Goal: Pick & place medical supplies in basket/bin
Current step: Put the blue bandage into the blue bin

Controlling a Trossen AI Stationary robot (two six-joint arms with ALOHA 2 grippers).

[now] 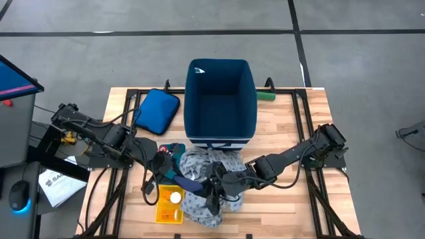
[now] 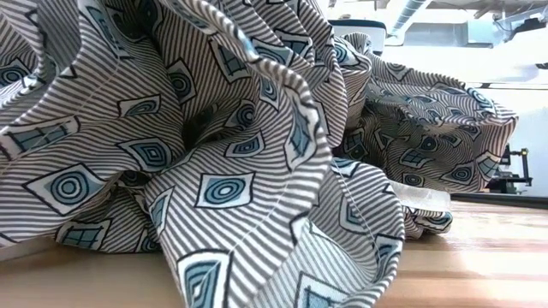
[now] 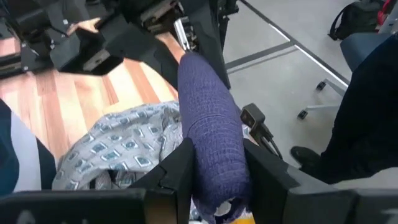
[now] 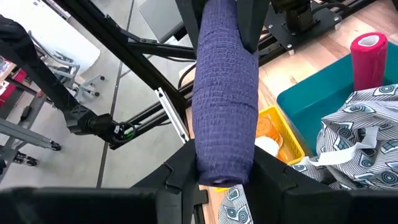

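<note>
Both grippers, left (image 3: 214, 177) and right (image 4: 225, 168), are clamped on opposite ends of one dark-blue bandage roll (image 4: 225, 93) above the patterned gown (image 1: 202, 166), near the navy bin (image 1: 220, 99); one should release before the other carries it in.

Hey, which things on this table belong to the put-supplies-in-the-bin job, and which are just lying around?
Part of the job:
- navy bin
- patterned gown
- dark-blue roll, gripped by both tools
- red roll
- green roll
- yellow tray

Just lying about:
- blue padded pouch
</note>
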